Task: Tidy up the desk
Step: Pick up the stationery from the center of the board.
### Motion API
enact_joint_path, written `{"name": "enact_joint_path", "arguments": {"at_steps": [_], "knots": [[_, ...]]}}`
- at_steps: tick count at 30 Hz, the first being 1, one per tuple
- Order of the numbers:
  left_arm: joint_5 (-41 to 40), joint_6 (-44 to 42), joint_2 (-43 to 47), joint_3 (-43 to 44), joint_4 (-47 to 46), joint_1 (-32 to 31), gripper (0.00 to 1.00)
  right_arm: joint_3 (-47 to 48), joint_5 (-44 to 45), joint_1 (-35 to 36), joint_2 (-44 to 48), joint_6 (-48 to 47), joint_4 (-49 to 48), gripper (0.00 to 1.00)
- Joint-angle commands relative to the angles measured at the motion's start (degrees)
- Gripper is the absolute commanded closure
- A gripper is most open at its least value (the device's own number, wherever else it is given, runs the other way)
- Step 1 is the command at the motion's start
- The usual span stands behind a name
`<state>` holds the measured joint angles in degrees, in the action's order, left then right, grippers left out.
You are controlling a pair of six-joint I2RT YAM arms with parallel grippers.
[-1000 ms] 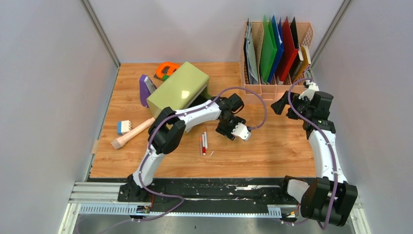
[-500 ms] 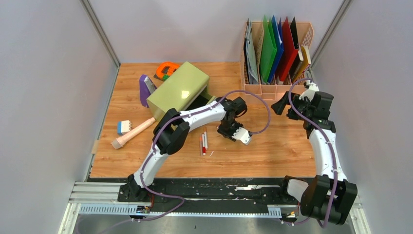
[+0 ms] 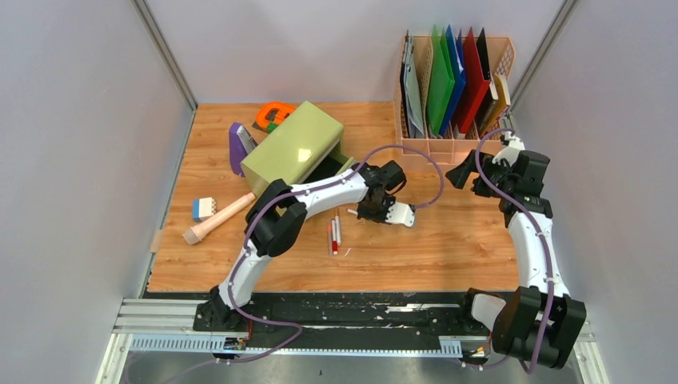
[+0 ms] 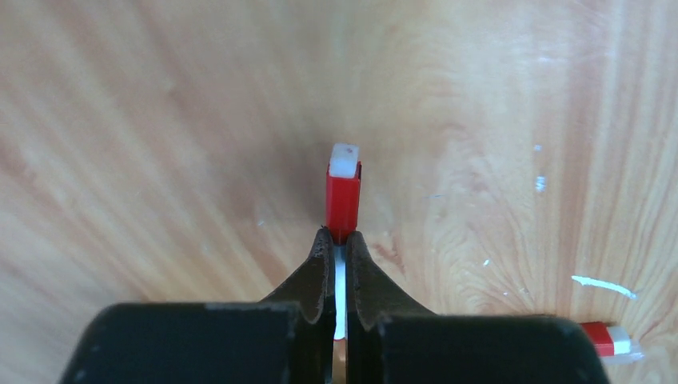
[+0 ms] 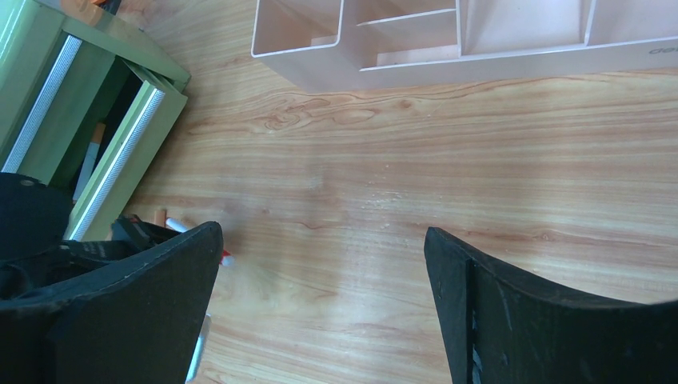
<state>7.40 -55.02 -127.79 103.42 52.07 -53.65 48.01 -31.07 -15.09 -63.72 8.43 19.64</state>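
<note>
The desk is an orange-brown wood-grain top. My left gripper is low over its middle, shut on a red-and-white marker. The marker's red end with a white tip sticks out past the closed fingertips. Three more markers lie side by side just left of it, and the end of one shows in the left wrist view. My right gripper hangs open with nothing in it above the desk, in front of the file rack; its fingers stand wide apart.
An olive-green drawer chest stands at the back left with its drawer open. A peach file rack holds coloured folders at the back right. A purple stapler, an orange tape dispenser, a wooden-handled tool and a small block sit at the left.
My left gripper's jaws have closed from open onto the marker, and its wrist has shifted a little toward the back. The right arm has stayed still.
</note>
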Motion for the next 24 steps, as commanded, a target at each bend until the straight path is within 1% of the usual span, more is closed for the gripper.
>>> {"name": "enact_joint_path", "arguments": {"at_steps": [1,3,7,11,15,21,24], "knots": [[-5.5,17.3,7.7,2.8,-4.7,0.1,1.00,0.7,-1.0,-0.5,-0.8,-0.5,-0.8,0.00],[-6.9,23.5,8.6,5.6,-2.2,0.2,1.00,0.8,-1.0,-0.6,-1.0,-0.5,-0.8,0.00],[-14.9,29.5,8.9,9.5,2.4,0.5,1.00,0.8,-0.8,-1.0,-0.7,-0.5,-0.8,0.00],[-15.1,35.4,10.3,12.6,5.3,2.6,1.00,0.7,-1.0,-1.4,-0.4,-0.5,-0.8,0.00],[-16.1,38.9,12.6,13.3,5.8,5.9,1.00,0.6,-1.6,-1.9,-0.6,-0.3,-0.8,0.00],[-16.6,41.5,14.1,12.5,7.3,12.1,1.00,0.6,-1.9,-2.2,-0.6,-0.3,-0.8,0.00],[-16.6,42.5,14.2,11.3,7.1,14.9,0.98,0.6,-1.9,-2.2,-0.8,-0.3,-0.8,0.00]]}}
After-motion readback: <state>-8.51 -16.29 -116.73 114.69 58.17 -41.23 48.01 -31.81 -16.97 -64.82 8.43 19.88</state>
